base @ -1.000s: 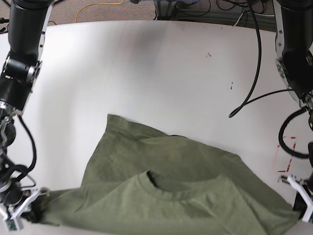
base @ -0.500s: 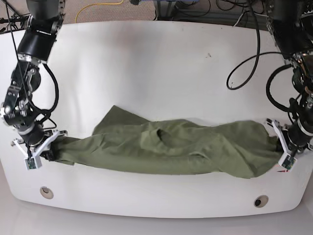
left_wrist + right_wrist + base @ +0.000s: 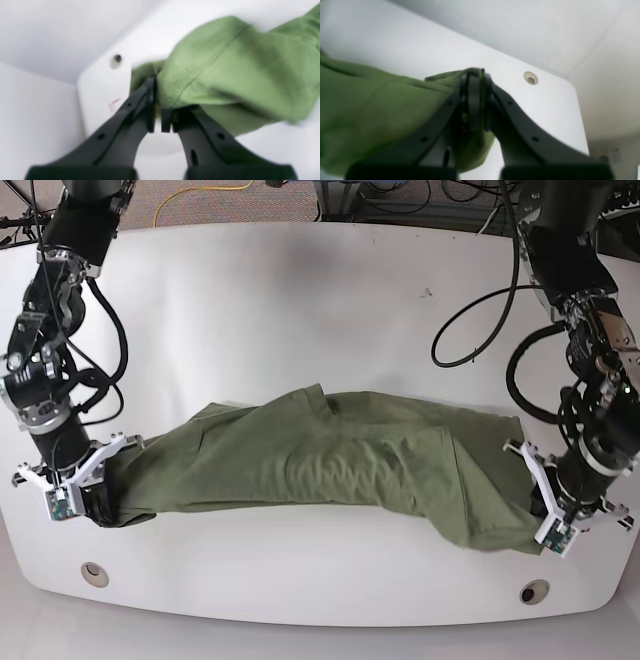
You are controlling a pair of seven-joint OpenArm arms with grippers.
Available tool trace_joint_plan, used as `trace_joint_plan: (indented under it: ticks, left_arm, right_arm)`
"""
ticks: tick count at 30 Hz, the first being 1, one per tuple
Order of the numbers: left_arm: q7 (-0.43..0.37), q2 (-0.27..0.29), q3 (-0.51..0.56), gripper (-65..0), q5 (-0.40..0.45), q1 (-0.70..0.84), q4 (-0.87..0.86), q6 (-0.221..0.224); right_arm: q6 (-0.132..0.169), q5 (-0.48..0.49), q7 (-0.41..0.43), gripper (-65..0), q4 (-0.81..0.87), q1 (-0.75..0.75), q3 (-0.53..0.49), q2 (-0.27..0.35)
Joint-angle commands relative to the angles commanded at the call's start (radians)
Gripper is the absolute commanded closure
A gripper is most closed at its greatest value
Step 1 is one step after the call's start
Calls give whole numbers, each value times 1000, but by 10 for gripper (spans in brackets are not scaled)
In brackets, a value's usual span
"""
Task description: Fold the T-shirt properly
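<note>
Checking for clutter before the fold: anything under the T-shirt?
Only the white table shows around the T-shirt. The cloth covers whatever lies beneath. Left gripper and right gripper clamp its ends.

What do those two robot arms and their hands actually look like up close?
Both arms are black, jointed cylinders with looping black cables. The left hand and right hand have white angular brackets bearing tiny green marks. In the wrist views the fingers are matte black, tapered, with small round holes.
</note>
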Motion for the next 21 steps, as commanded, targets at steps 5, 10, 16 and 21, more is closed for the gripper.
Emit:
trace_joint_plan:
  ticks: [5, 10, 16, 21]
  left_arm:
    - [2, 15, 123, -11, 10, -250, -102, 25]
    - [4, 10, 135, -13, 23, -273, -124, 21]
    - [19, -19, 132, -11, 29, -181, -97, 13]
    - [20, -37, 107, -10, 29, -153, -90, -2]
  right_arm:
    - [-5, 5, 12, -6, -170, 175, -140, 28]
    - [4, 10, -19, -6, -213, 205, -149, 29]
    - [9, 8, -75, -7, -170, 128, -71, 19]
    - [5, 4, -89, -5, -134, 110, -44, 22]
